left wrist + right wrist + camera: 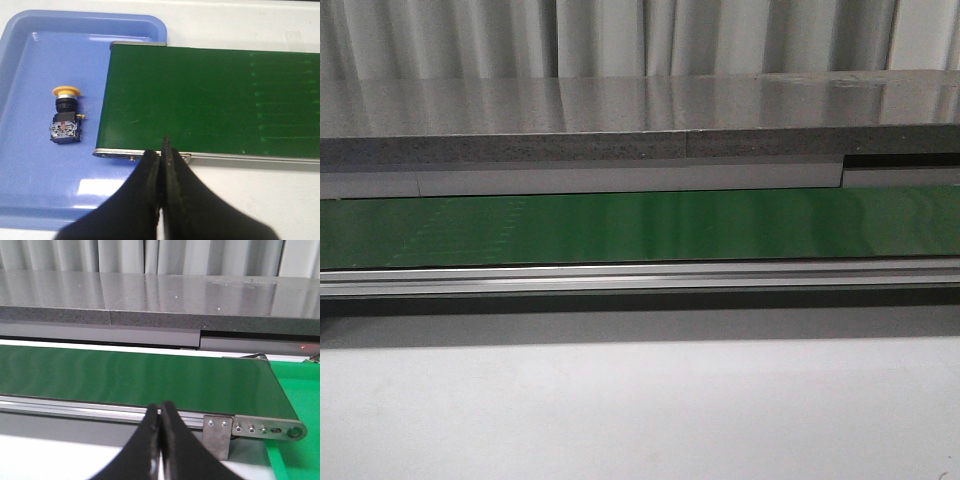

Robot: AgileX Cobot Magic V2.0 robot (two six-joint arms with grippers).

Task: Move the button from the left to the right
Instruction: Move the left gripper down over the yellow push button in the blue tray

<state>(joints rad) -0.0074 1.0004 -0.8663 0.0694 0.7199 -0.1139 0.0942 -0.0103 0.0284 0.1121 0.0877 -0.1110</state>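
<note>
- You will find the button (65,116) lying on its side on the floor of the blue tray (30,165), seen only in the left wrist view.
- Its long axis runs from the yellow-orange cap (66,91) through the black neck to the blocky black body (64,132), and that axis lies roughly parallel to the end edge of the green conveyor belt (210,100) beside it.
- The cap points toward the tray's far rim, away from the left gripper (161,150); the body end with its small blue and red marks faces back toward that gripper.
- The button sits apart from the belt's end, with bare tray floor all around it.
- Your left gripper is clenched, fingertips pressed together with nothing between them, over the belt's metal edge rail near its end and well apart from the button.
- Your right gripper (160,410) is likewise closed on nothing, its tips in front of the belt's aluminium side rail (100,410) near the end bracket (260,429).
- In the front view you see only the belt (640,228), its rail and the grey shelf (620,120) behind; neither arm nor button shows there.
</note>
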